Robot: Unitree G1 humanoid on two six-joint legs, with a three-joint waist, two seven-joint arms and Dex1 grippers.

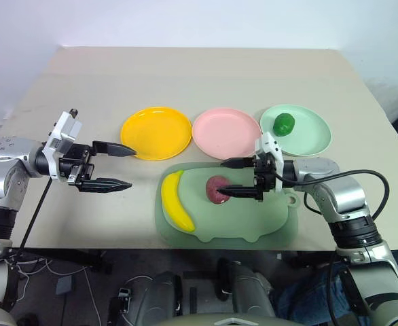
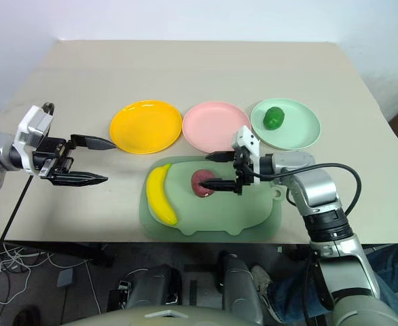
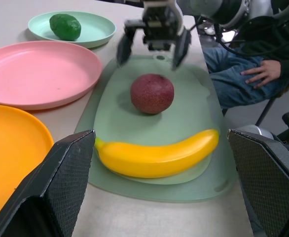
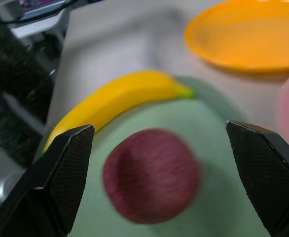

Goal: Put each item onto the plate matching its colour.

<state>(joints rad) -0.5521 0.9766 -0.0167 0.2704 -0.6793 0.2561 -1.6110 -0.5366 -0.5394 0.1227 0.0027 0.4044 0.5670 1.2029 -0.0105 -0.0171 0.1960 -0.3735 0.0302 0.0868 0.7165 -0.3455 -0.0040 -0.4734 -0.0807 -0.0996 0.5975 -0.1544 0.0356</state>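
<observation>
Reaching level across the pale green board (image 1: 267, 221), the right tool (image 1: 238, 178) has its two black fingers spread wide and released, one on each side of the round red-purple fruit (image 1: 216, 189); whether either finger touches the fruit cannot be told. The fruit sits on the board beside the yellow banana (image 1: 175, 202), and in the right wrist view it lies centred between the finger pads.

The main risk is the fruit's shape. It is round and looks smooth, so if the fingers close off-centre or only over its near face, it would likely squirt forward towards the banana or roll off the board onto the desk (image 1: 185, 75). A low finger could also drag on the board and shift it, carrying the banana along.

The pink plate (image 1: 226, 132) lies just behind the board, so the carry is short. A weak pinch could still let the fruit drop on the raised rim and bounce to the orange-yellow plate (image 1: 156, 132) or the mint green plate (image 1: 296, 129), where the bumpy green fruit (image 1: 284, 123) already rests.

The left tool (image 1: 117, 167) hangs open and empty over the desk's left side, well apart from the board. It points towards the banana, so moving in too early could crowd the right arm.
</observation>
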